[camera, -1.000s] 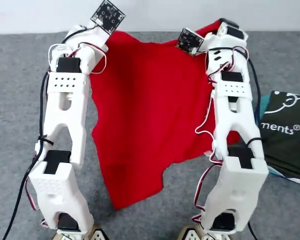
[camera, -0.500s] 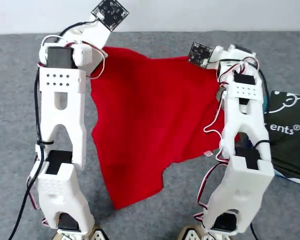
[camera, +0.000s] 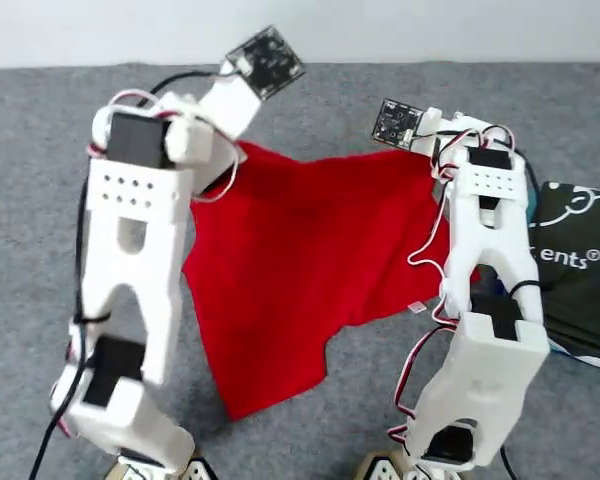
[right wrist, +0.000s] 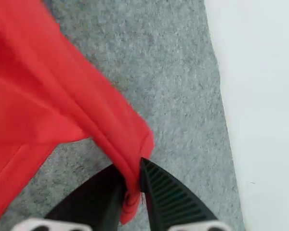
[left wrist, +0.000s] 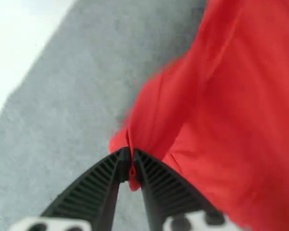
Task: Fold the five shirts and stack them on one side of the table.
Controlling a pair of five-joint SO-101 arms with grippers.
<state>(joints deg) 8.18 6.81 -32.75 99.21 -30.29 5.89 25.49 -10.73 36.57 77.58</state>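
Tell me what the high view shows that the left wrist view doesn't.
High view: the left arm and right arm whole, the red shirt spread in full, and dark folded clothing beside the right arm. Left wrist view: the left gripper pinched shut on the shirt's edge. Both: the red shirt and grey table.

The grey felt-covered table (camera: 30,250) is lit brightly and evenly. Soft, faint shadows are cast on it under the lifted edges of the red fabric shirt (camera: 300,270). The pale surface (right wrist: 260,96) beyond is rendered almost pure white.
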